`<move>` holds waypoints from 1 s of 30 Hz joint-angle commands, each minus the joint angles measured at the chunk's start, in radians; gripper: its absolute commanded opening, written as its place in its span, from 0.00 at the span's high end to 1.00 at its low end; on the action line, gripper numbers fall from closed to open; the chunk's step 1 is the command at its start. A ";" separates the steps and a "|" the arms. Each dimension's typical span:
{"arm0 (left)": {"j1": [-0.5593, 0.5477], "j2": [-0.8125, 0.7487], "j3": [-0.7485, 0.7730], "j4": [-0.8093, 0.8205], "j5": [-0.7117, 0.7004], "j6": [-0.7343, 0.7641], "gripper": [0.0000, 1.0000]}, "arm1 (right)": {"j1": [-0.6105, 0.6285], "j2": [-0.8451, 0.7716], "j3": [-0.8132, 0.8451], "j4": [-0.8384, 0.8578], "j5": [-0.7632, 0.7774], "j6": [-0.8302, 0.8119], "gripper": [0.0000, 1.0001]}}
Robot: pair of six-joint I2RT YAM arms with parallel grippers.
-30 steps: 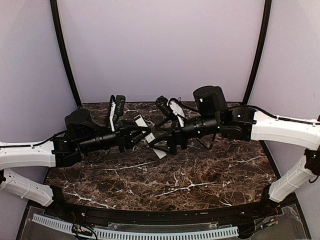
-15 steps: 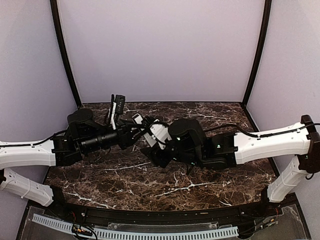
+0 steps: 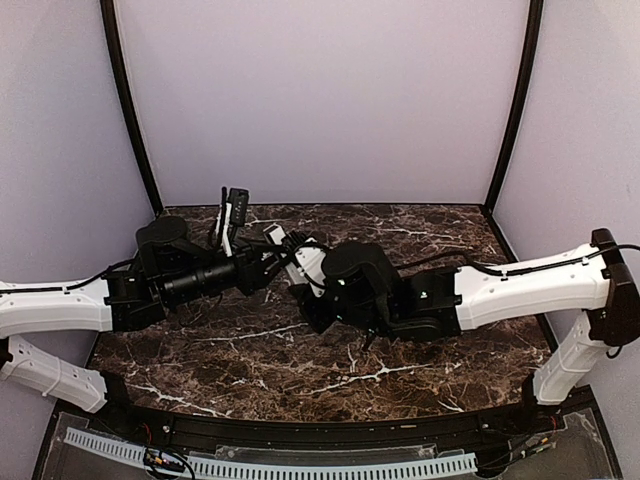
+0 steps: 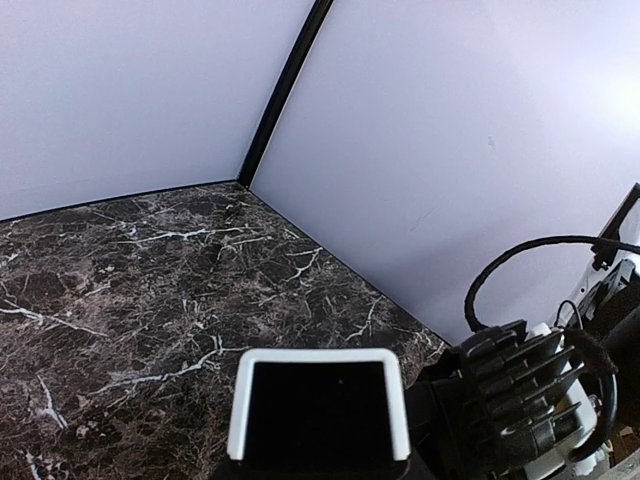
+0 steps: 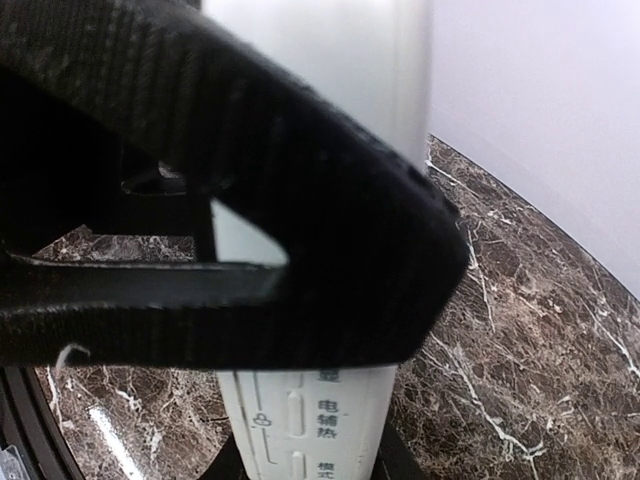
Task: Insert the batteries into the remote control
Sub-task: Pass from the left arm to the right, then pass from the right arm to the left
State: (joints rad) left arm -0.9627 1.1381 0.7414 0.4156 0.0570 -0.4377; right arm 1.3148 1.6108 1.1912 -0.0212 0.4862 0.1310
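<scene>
While clamping remote control [image 3: 308, 265] w/ left gripper [image 3: 268, 258] left of frame ctr, holds it off marble table [image 3: 400, 350]. Lays right gripper [image 3: 308, 290] across its white body; can't tell if closed.

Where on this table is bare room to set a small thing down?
Free: the table between the left arm, right arm and near edge; also its far right corner. Crowded: centre-left, where they meet at the remote control.

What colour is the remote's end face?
Black, white-rimmed; the remote control shows it best in the left wrist view.
</scene>
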 commanded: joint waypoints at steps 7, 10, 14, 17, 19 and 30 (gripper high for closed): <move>-0.002 0.014 0.060 -0.073 -0.082 0.048 0.14 | -0.130 -0.028 -0.024 0.032 -0.433 0.289 0.98; -0.001 0.039 0.084 -0.124 -0.120 0.035 0.13 | -0.192 -0.048 -0.106 0.161 -0.608 0.404 0.99; -0.001 0.087 0.127 -0.196 -0.166 0.012 0.11 | -0.242 -0.023 -0.133 0.197 -0.722 0.505 1.00; 0.003 0.166 0.175 -0.272 -0.202 -0.027 0.12 | -0.247 0.006 -0.136 0.230 -0.769 0.543 1.00; 0.005 0.220 0.206 -0.309 -0.201 -0.057 0.14 | -0.255 0.022 -0.144 0.262 -0.795 0.576 1.00; 0.032 0.347 0.252 -0.381 -0.217 -0.180 0.28 | -0.293 0.088 -0.196 0.433 -0.820 0.701 1.00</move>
State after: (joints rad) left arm -0.9421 1.4673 0.9737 0.0792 -0.1520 -0.5667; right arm 1.0271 1.6737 0.9916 0.2752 -0.2935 0.7948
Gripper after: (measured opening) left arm 0.730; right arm 0.242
